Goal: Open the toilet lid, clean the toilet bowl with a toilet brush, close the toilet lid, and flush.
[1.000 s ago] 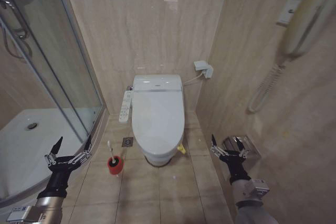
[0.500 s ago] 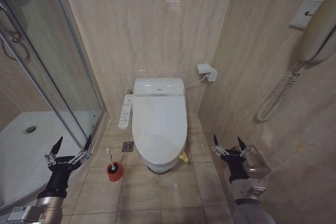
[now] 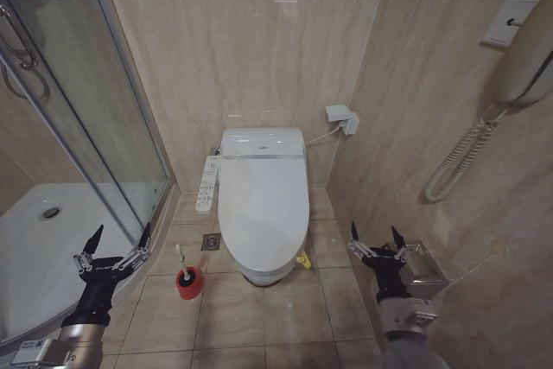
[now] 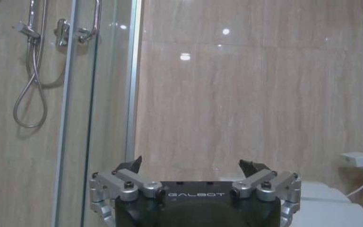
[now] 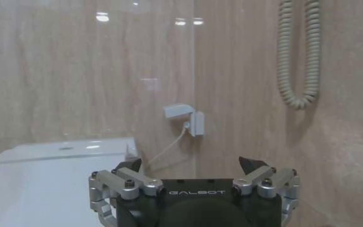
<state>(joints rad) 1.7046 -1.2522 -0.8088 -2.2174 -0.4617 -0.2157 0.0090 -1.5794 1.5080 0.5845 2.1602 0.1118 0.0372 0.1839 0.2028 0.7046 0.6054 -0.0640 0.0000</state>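
Left hand point(image 3: 116, 243), right hand point(image 3: 378, 238): low, spread, flanking toilet lid point(image 3: 263, 206).

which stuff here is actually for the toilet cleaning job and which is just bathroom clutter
For the job: toilet lid, shut; toilet brush in its red holder; left gripper and right gripper, both open and empty.

Just there: shower enclosure, wall phone, floor drain.

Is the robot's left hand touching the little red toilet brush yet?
Apart. In the head view, the left gripper hangs open near the shower edge, with bare floor tile plainly between it and the toilet brush standing beside the toilet.
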